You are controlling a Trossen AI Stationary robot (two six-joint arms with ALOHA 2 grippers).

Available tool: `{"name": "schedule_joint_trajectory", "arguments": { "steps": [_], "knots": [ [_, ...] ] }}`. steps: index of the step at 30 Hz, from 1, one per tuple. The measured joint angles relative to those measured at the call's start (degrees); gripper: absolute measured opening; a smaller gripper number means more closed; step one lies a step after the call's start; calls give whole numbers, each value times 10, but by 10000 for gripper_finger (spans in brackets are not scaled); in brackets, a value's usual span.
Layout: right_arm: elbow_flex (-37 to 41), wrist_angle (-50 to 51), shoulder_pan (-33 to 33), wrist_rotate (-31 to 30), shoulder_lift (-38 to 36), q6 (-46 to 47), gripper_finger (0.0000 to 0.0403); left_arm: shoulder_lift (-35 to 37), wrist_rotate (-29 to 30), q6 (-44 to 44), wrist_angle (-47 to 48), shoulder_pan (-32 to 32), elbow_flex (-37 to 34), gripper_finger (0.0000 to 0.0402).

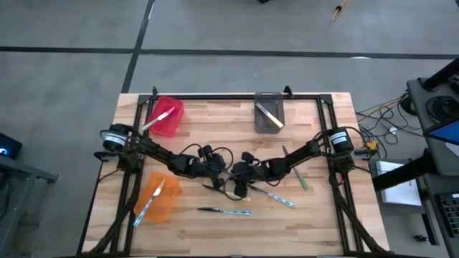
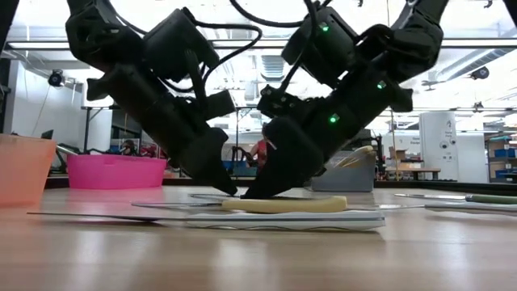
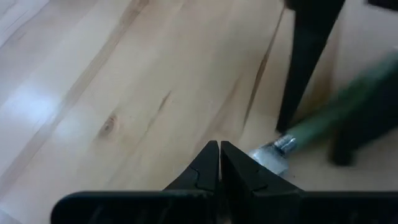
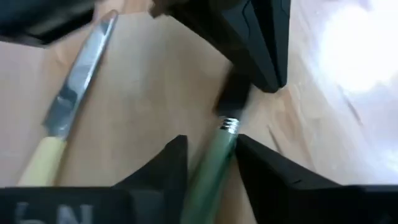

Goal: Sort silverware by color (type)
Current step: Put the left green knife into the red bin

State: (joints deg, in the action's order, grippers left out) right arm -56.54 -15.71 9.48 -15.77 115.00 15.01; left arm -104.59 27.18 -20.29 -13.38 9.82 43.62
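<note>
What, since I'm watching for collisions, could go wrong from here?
1. The left gripper, shut, and the right gripper, open astride the green-handled knife, work very close together and might bump.
2. The left tip sits by that knife's blade, so a lift may twist it.
3. The yellow-handled knife nearby could get nudged.

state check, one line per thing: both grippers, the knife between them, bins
left gripper: shut, tips at the green-handled knife's blade
right gripper: open, fingers astride the green handle
green-handled knife: flat on the table, not lifted
red bin: holds one knife
grey bin: holds one knife
orange bin: holds one knife
</note>
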Motion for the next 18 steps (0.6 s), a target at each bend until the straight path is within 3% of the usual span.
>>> {"name": "schedule_joint_trajectory", "arguments": {
  "steps": [6,18],
  "knots": [
    [-19,22,-1,-1,21,-22,39,55,4,32,15,0,0,0],
    [-16,2,-8,14,-22,-15,39,223,35,66,49,0,-46,0]
  ]
}}
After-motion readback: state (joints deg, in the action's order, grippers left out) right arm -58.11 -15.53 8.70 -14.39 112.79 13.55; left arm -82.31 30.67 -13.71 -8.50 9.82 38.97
